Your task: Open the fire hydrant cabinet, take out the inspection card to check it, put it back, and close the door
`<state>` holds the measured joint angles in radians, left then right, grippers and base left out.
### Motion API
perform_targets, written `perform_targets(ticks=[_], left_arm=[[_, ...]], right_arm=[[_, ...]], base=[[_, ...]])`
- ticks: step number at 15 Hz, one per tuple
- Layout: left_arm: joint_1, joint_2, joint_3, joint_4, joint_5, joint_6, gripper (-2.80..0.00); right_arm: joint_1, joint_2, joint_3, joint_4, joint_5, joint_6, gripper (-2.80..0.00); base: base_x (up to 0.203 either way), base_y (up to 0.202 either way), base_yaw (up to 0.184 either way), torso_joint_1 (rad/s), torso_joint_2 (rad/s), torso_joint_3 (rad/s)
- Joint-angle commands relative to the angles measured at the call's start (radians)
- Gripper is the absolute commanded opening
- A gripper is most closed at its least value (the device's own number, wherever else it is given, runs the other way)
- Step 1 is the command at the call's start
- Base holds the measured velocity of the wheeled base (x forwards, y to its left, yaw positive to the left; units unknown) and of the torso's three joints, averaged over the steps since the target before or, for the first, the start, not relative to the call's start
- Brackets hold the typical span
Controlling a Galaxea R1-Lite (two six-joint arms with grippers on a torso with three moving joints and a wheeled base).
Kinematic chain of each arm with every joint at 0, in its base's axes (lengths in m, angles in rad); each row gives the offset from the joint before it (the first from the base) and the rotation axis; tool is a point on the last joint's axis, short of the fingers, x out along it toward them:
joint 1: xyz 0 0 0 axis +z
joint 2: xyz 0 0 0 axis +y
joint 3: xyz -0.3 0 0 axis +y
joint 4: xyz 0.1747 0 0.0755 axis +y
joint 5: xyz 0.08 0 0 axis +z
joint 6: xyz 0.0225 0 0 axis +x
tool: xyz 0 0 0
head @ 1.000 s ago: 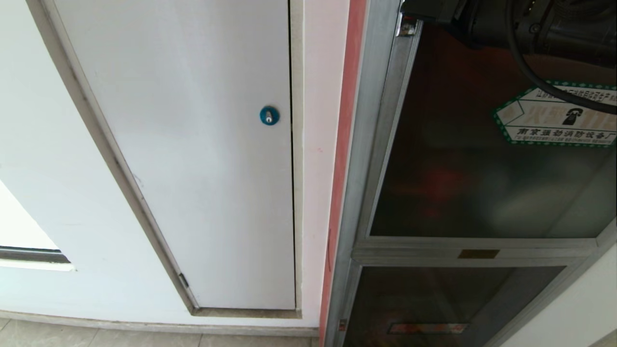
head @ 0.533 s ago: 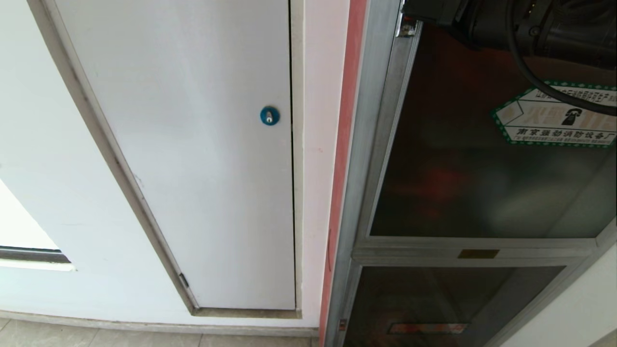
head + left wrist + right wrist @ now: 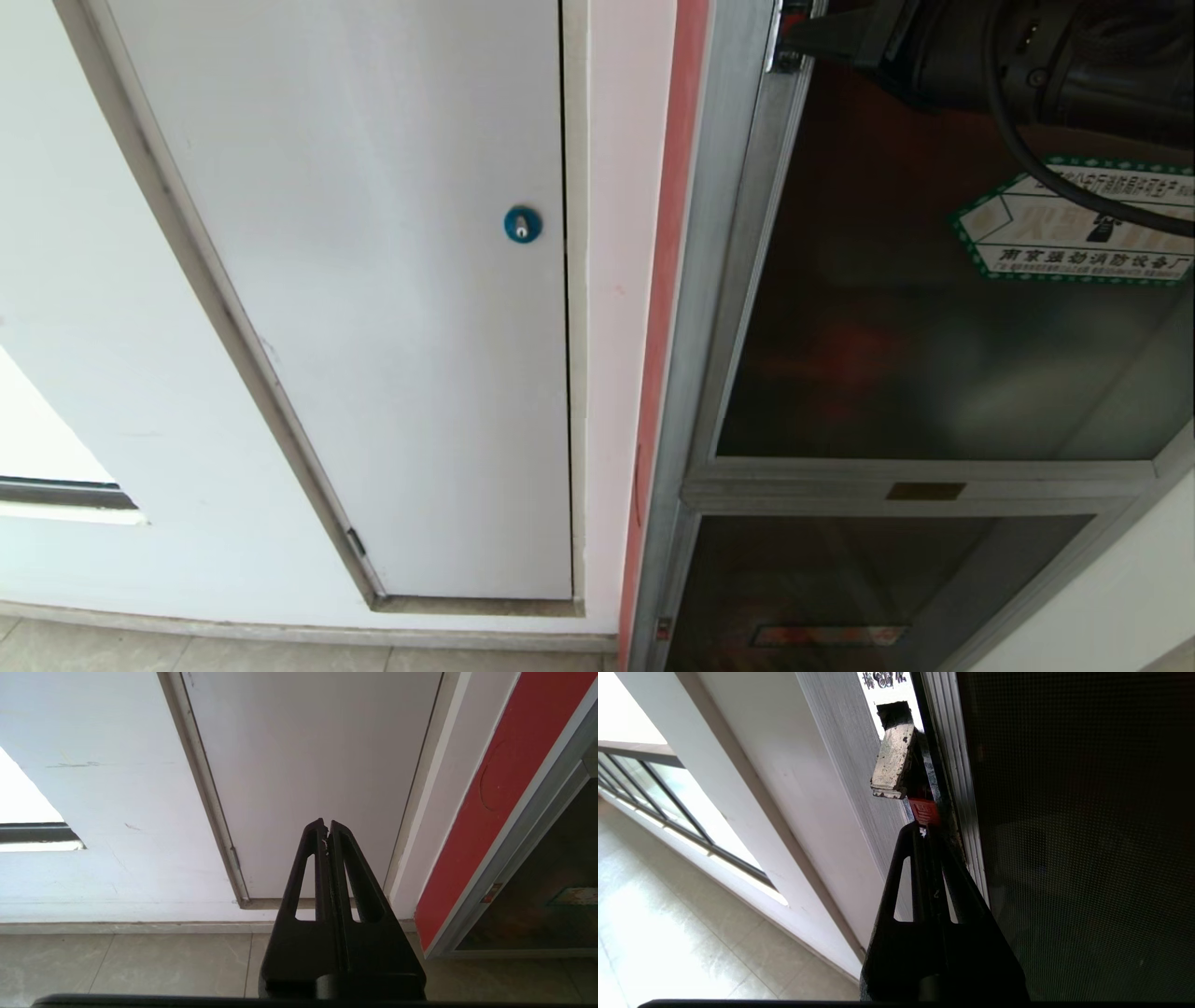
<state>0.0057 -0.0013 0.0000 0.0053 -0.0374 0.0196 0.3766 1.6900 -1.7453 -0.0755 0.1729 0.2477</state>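
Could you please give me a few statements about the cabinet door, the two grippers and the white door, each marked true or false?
1. The right gripper is shut, its tips at the red latch on the door. True.
2. The left gripper holds the inspection card. False: it is shut and empty, facing the white door.
3. The door carries a green-bordered sticker. True.
4. The white door's lock is red. False: it is blue.
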Motion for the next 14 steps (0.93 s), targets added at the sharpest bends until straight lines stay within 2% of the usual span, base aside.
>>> perform_targets(ticks=[1,7,12,14], left_arm=[[0.0,0.001,0.0,0.001,0.001,0.0,-2.8],[0.0,0.001,0.0,0.001,-0.001,0.0,-2.8],[0.0,0.001,0.0,0.0,0.0,0.0,-2.8],[0.0,0.001,0.0,-0.001,-0.001,0.0,-2.8]], right_arm=[[0.001,-0.003,0.0,-0.003,0.002,0.001,-2.8],[0.022,-0.093,0.051,-0.001,0.006,0.034,-2.8],[0.093,-0.223,0.182,0.005,0.001,0.02,-2.8],[0.115,-0.254,0.246,0.001,-0.037,0.016,-2.8]], base=[[0.0,0.0,0.0,0.0,0.0,0.0],[0.0,0.0,0.0,0.0,0.0,0.0],[0.0,0.0,0.0,0.0,0.0,0.0],[0.0,0.0,0.0,0.0,0.0,0.0]])
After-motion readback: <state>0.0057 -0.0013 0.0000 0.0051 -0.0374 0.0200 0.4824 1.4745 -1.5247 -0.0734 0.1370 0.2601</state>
